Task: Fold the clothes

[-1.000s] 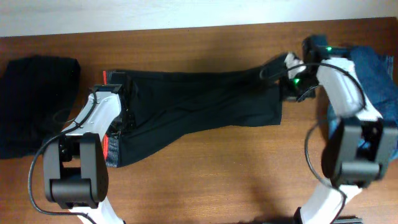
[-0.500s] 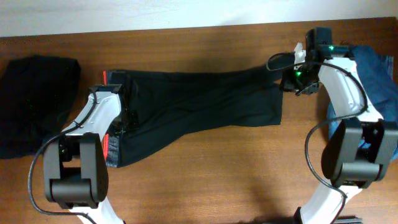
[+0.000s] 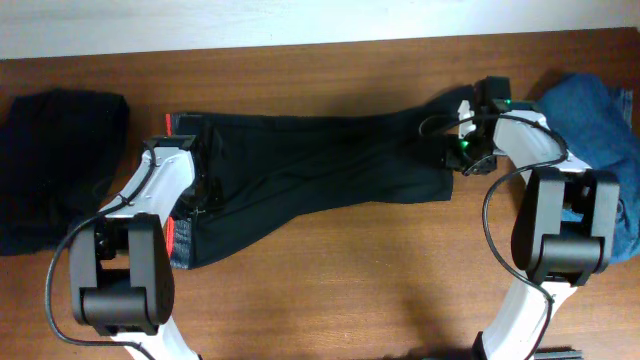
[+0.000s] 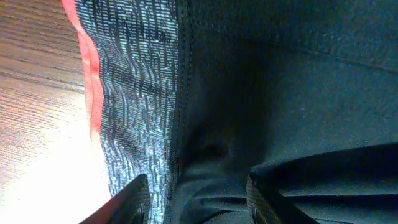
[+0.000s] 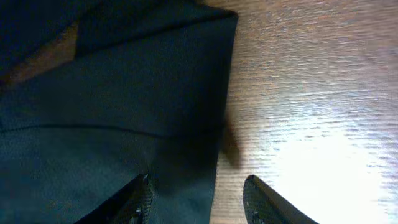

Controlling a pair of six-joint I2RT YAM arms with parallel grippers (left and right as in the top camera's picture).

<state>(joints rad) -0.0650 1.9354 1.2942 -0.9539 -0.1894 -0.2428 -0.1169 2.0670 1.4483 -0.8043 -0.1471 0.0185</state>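
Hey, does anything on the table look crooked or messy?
The trousers lie askew: at the leg ends, the layers don't line up, and a sliver of table shows between them in the right wrist view. Nothing looks spilled or damaged.

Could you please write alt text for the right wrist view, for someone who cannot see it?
The open right gripper hovers over the edge of black trousers lying on a wooden table, one finger above fabric, the other above wood.

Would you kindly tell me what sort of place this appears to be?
Probably a robotics lab bench for clothes folding: two robot arms at a wooden table, black trousers spread flat, and a blue denim garment at the edge.
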